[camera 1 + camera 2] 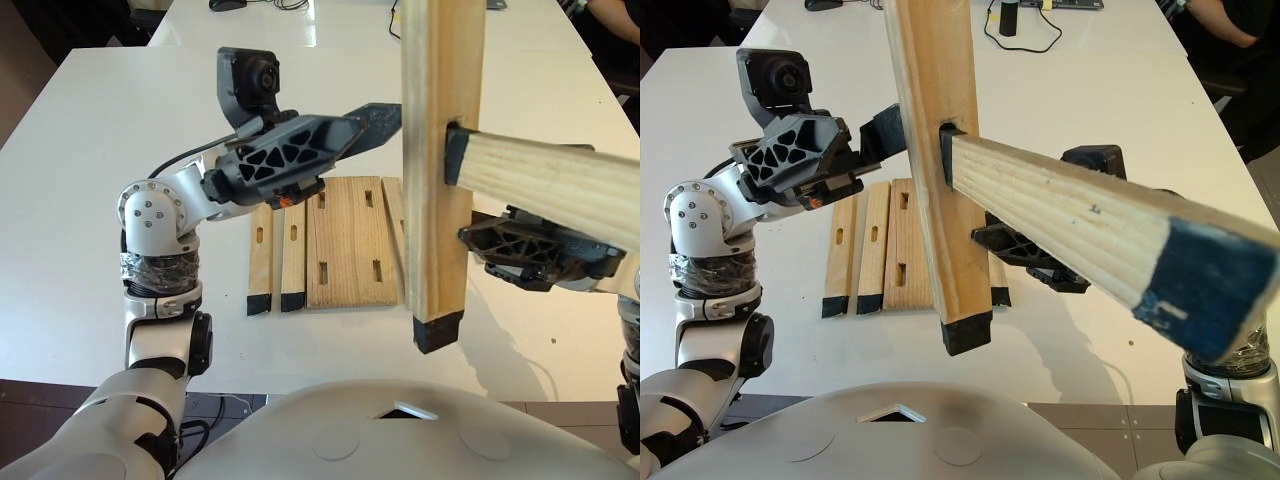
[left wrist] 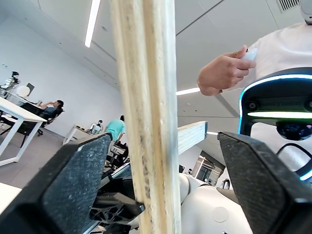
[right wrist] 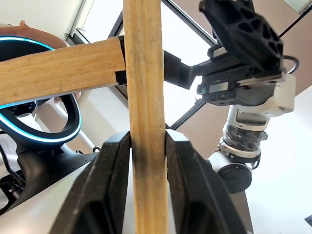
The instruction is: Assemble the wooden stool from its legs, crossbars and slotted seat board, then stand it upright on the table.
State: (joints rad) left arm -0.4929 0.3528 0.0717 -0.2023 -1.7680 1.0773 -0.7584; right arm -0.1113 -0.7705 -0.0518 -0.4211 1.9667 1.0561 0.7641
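White table point(image 1: 100, 150), tall upright leg point(image 1: 435, 200) held above its near edge, crossbar point(image 1: 550, 185) socketed into its side, slotted seat board point(image 1: 345, 245) flat near that edge, two loose slotted pieces point(image 1: 262, 262) just left of it, right gripper point(image 3: 147, 146) clamped on the leg, left gripper point(image 2: 163, 161) spread wide beside it.

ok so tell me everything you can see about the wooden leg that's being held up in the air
The leg is a pale, square-section wooden post with visible grain and a dark painted bottom end. It hangs nearly upright above the table, clear of the surface. A crossbar, dark at its tip, is plugged into a slot in its side. The right gripper is clamped on it below that joint. The left gripper is open beside it higher up.
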